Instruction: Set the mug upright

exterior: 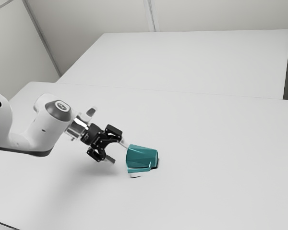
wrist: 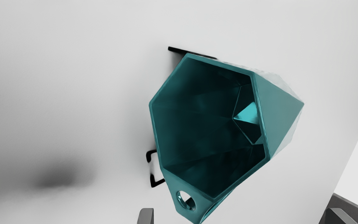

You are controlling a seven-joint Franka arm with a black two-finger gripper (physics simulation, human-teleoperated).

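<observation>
A teal faceted mug [exterior: 142,157] lies on its side on the white table, its mouth toward the gripper and its handle on the side nearer the exterior camera. Just to the exterior view's left of it is the black gripper [exterior: 116,151], tilted down with its fingers apart; the upper finger's tip comes close to the mug's rim. In the wrist view I look into the mug's hollow [wrist: 197,118], and the handle [wrist: 183,200] points toward the space between the spread fingertips of the gripper [wrist: 241,216]. Nothing is held.
The white table [exterior: 221,167] spreads around the mug, with another white surface [exterior: 192,60] beyond it. A dark cable [exterior: 5,224] lies at the exterior view's lower left corner. Dark grey and white parts show at the wrist view's edge.
</observation>
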